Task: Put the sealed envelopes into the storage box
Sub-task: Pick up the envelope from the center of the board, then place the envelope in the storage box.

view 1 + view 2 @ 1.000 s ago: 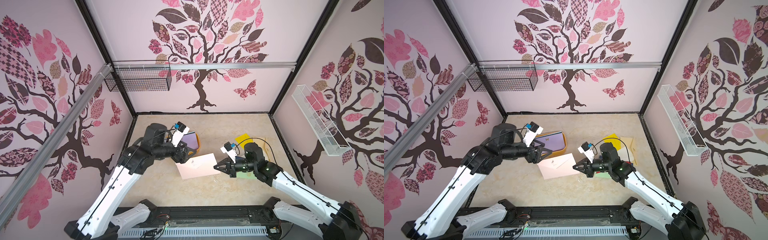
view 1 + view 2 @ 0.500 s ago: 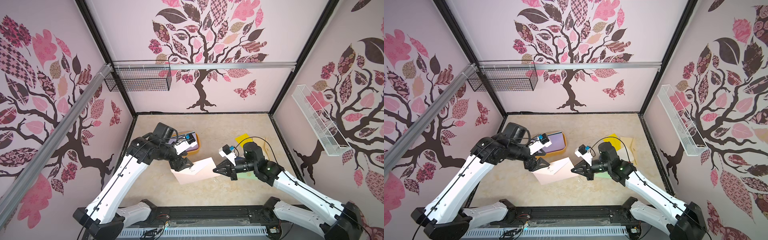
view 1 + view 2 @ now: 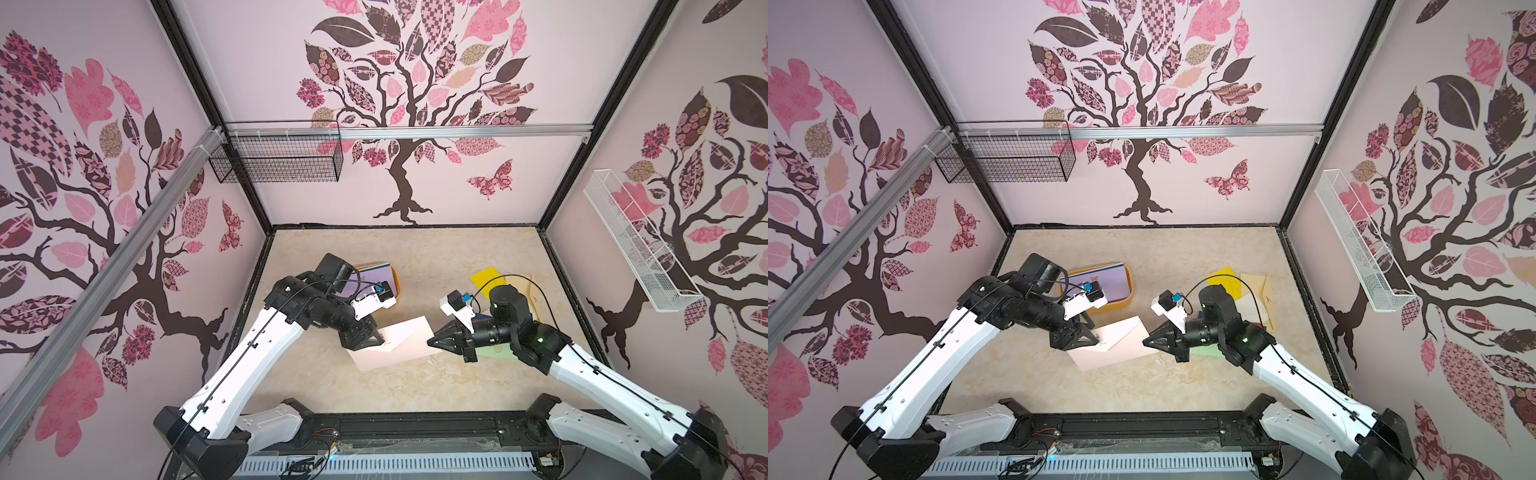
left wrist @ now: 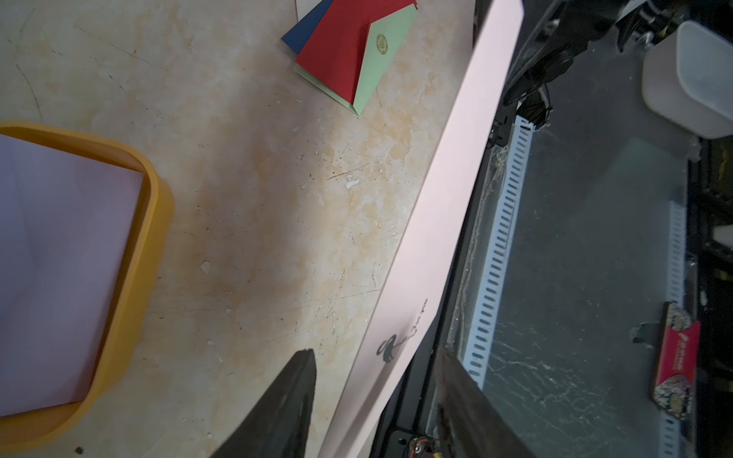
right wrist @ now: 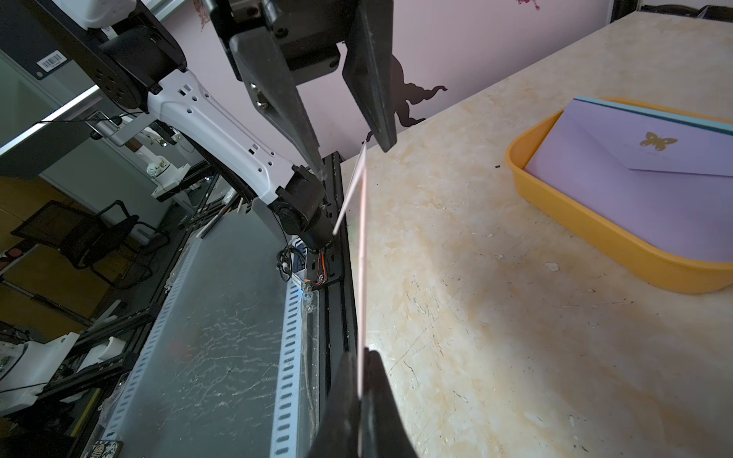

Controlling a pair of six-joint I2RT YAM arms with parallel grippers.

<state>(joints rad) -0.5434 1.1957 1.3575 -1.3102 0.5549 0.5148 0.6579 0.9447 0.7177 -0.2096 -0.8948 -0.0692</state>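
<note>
Clamping one end of the pink envelope (image 3: 399,343), your right jaws are pressed flat together on the paper, and the right wrist view shows the sheet edge-on (image 5: 361,257) running straight out from between them. (first spotter)

Your left jaws are at the opposite end and stand apart. Its two black fingers (image 5: 277,99) flank that end with a gap on each side, so they have no hold on it. (second spotter)

You have the envelope slanted above the tabletop (image 3: 436,257), between the two arms. Its flap side faces up in both top views, and a small dark emblem shows near the left jaws (image 3: 1117,343). Whether its lowest corner touches the tabletop, I cannot tell. (first spotter)

Your storage box (image 3: 1129,293) sits on the tabletop just behind the left arm, apart from the pink envelope. A lilac envelope (image 5: 634,178) with a gold butterfly lies on top inside it. The edge of a light blue envelope (image 5: 654,113) peeks out beneath. (second spotter)

Beside your right arm the other envelopes lie in a loose pile on the tabletop. There is a yellow envelope (image 3: 1223,276), and a cream envelope (image 3: 1256,291) just beside it. Nearer the front, a red envelope (image 4: 341,43) overlaps a pale green envelope (image 4: 380,47) and a navy envelope (image 4: 303,31). (first spotter)
</note>
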